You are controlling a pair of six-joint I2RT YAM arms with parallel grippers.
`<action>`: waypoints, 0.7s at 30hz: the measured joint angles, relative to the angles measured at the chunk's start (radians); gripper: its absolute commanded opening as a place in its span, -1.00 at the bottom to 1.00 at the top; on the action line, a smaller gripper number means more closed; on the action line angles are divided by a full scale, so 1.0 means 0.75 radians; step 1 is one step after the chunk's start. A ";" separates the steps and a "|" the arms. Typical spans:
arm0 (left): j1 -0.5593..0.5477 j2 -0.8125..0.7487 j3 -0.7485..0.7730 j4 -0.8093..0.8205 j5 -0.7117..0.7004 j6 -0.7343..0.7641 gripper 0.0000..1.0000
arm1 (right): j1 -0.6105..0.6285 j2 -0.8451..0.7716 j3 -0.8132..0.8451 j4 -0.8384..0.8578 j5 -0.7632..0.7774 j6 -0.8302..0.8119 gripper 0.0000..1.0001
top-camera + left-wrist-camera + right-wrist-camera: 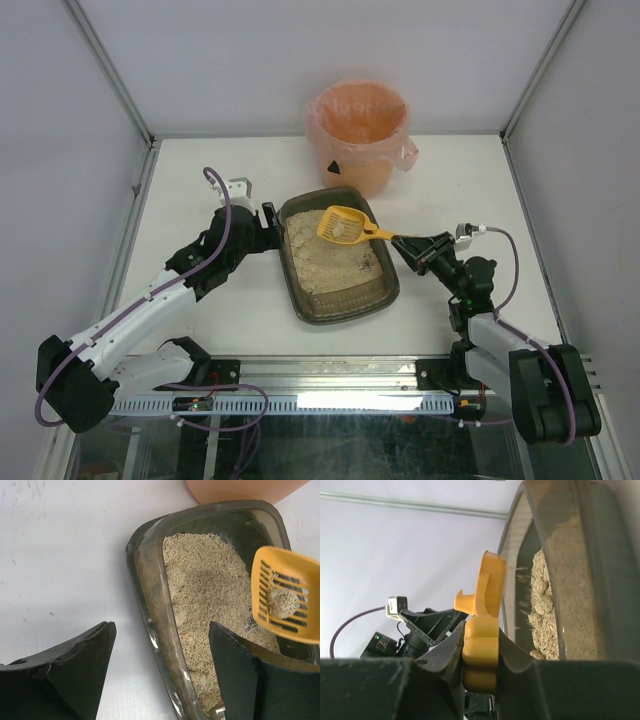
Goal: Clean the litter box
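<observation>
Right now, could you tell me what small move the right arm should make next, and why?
Probably carry the scoop toward the bucket: the right fingers grip its handle, and a clump sits in it, above the litter box.

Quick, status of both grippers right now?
Left gripper: open, jaws empty in the air beside a side wall of the dark grey-brown rectangular litter box, not clamped.
Right gripper: shut on the handle of the small yellow slotted plastic scoop.

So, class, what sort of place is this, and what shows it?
Probably a robot test cell, not a home: a white table walled by plain panels, two arms bolted at its edge, a litter box staged between them.
</observation>
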 measured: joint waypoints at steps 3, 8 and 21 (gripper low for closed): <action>0.000 0.000 0.000 0.005 0.000 -0.001 0.57 | -0.002 -0.001 0.002 -0.003 0.006 -0.005 -1.00; 0.000 0.001 0.000 0.005 0.001 0.001 0.57 | -0.007 -0.007 0.003 -0.007 -0.012 -0.007 -1.00; 0.000 0.001 0.000 0.006 0.001 0.004 0.57 | 0.013 -0.020 0.025 -0.040 -0.022 -0.035 -1.00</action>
